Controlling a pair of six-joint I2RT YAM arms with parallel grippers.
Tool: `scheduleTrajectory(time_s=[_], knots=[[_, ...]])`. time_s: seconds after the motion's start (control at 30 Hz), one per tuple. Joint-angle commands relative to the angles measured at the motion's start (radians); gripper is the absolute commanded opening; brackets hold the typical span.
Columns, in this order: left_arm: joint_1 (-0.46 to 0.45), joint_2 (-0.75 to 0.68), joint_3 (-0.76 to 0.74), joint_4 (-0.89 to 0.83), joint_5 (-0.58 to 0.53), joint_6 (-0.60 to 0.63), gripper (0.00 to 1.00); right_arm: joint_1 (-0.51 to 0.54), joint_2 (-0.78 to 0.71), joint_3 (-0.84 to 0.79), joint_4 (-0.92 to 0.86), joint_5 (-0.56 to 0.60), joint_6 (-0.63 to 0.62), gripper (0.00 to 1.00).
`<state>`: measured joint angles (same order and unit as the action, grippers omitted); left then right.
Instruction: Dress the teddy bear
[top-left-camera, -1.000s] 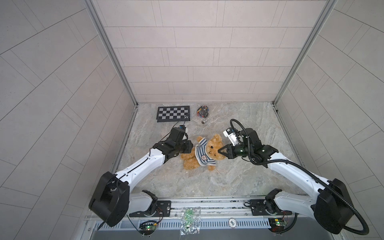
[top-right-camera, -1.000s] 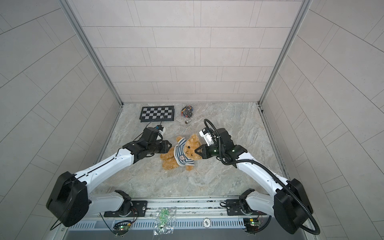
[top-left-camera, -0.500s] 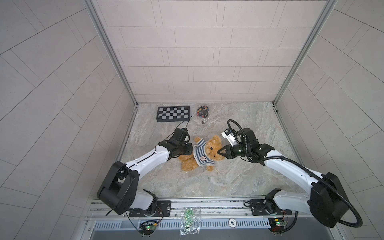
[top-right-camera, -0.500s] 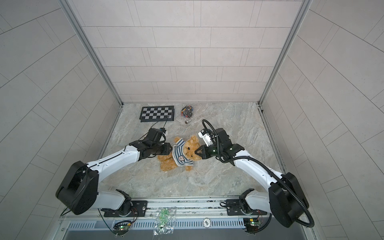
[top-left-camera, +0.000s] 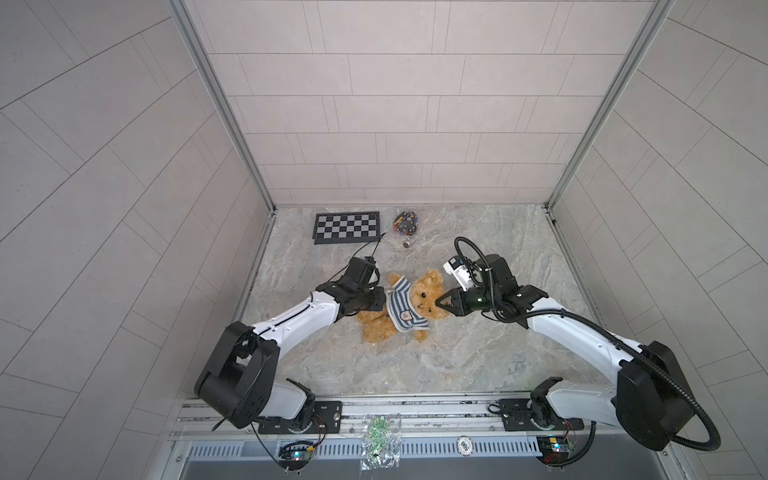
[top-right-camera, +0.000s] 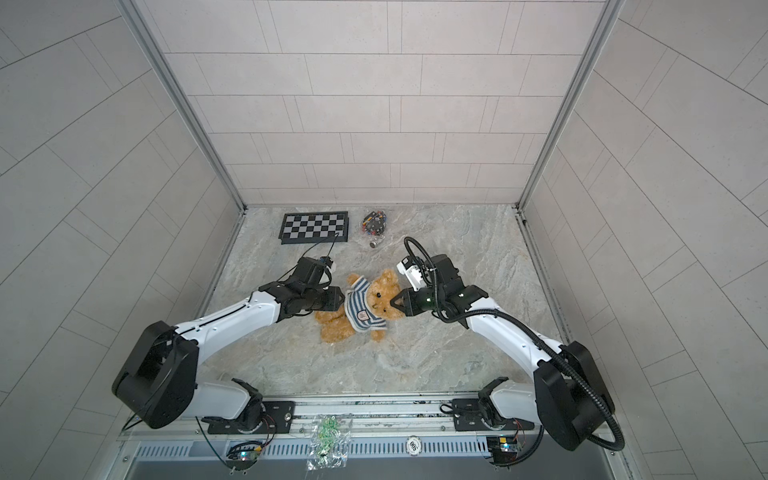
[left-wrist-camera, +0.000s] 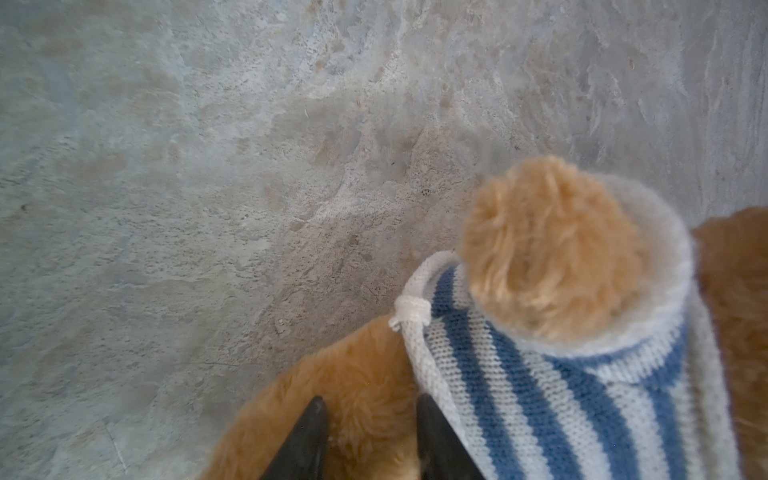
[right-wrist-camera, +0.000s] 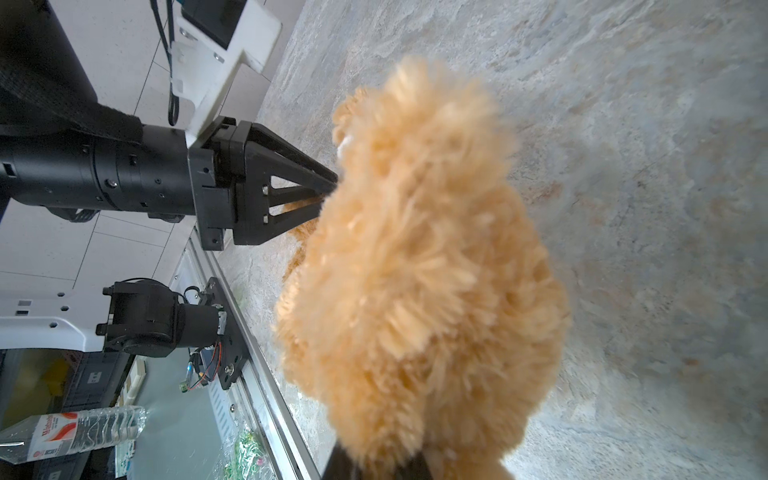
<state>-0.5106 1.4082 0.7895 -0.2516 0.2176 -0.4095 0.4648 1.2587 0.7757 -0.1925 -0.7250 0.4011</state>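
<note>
I am seeing the right end effector closing its tips on the fluffy edge of the teddy bear's head. Both top views are showing only a dark point meeting the fur. The right wrist view is adding the close detail, with its fingers pinching a tuft and the head filling most of that picture. Across from it, the left end effector is gripping the bear's flank just beside the hem of the striped shirt. From above its tips are disappearing behind the fabric. The left wrist view is showing them parted, with golden fur packed between them and one fingertip lying against the knitted edge. That same view is showing a paw poking out of a sleeve, which I am only just making out from overhead. The bear is lying face up near the middle of the marble worktop, between the two arms, with its head toward the right arm and its legs toward the left, and the shirt is covering its torso. Farther back, a checkerboard and a small bag of coloured bits are sitting near the rear wall, well apart from the bear. Only the right wrist view is catching a water bottle lying beyond the worktop's front rail.
</note>
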Motion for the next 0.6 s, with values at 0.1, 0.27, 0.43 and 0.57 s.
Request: scheduleTrajectory(time_s=[0.1, 0.27, 0.43, 0.57], knots=[[0.001, -0.003, -0.033, 0.014, 0.013, 0.009, 0.39, -0.009, 0.021, 0.030, -0.022, 0.018, -0.033, 0.15], [0.001, -0.018, -0.058, 0.014, 0.016, 0.006, 0.39, -0.015, 0.031, 0.040, -0.022, 0.040, -0.033, 0.16], [0.001, -0.046, -0.101, 0.025, 0.021, -0.009, 0.39, -0.017, 0.057, 0.070, -0.020, 0.039, -0.038, 0.14], [0.001, -0.081, -0.121, 0.023, 0.027, -0.019, 0.39, -0.018, 0.074, 0.083, -0.021, 0.038, -0.038, 0.06]])
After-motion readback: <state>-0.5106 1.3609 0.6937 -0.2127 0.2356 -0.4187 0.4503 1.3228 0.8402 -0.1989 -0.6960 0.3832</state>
